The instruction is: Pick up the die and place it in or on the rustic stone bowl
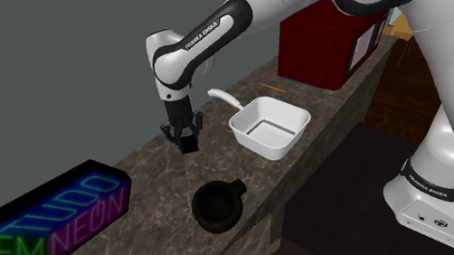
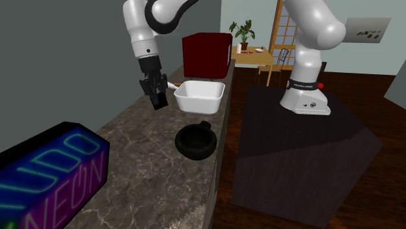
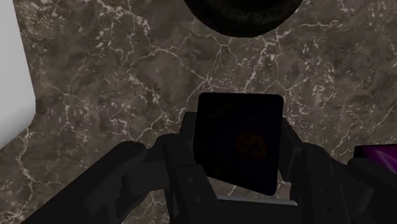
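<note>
The gripper (image 1: 186,144) has its 2 fingers clenched on the dark die (image 3: 238,143), over the brown marbled counter (image 1: 139,226). The black bowl (image 1: 216,222) sits nearby at the counter's near edge. In the shoulder view, a white dish (image 1: 254,138) lies right of the gripper and a neon sign (image 1: 51,220) far left.

Dark veined stone counter (image 1: 139,194) — on it a black bowl (image 1: 219,205), white dish (image 1: 271,127), neon sign (image 1: 54,219), red box (image 1: 328,44).

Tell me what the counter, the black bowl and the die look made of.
Counter: stone, likely marble, dark brown with pale veins. Bowl: matte black, thick rough rim, possibly stone. Die, clasped in the gripper: dull black, faint orange mark; material unclear.
</note>
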You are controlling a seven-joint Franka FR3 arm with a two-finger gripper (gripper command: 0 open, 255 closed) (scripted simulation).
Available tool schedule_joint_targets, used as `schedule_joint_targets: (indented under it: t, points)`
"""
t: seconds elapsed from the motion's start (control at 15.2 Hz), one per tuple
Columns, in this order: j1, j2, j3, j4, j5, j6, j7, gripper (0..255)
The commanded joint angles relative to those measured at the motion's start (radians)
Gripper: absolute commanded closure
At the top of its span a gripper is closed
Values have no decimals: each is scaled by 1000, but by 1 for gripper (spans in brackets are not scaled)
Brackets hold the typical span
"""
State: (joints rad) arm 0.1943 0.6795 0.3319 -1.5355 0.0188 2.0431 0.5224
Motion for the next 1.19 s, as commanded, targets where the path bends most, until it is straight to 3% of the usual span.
schedule_joint_targets:
  t: [0.0,0.73,1.12]
  points:
    - [-6,-73,15,-124,16,54,11,255]
    - [20,-368,115,-590,131,258,84,255]
    - [33,-326,110,-614,118,323,89,255]
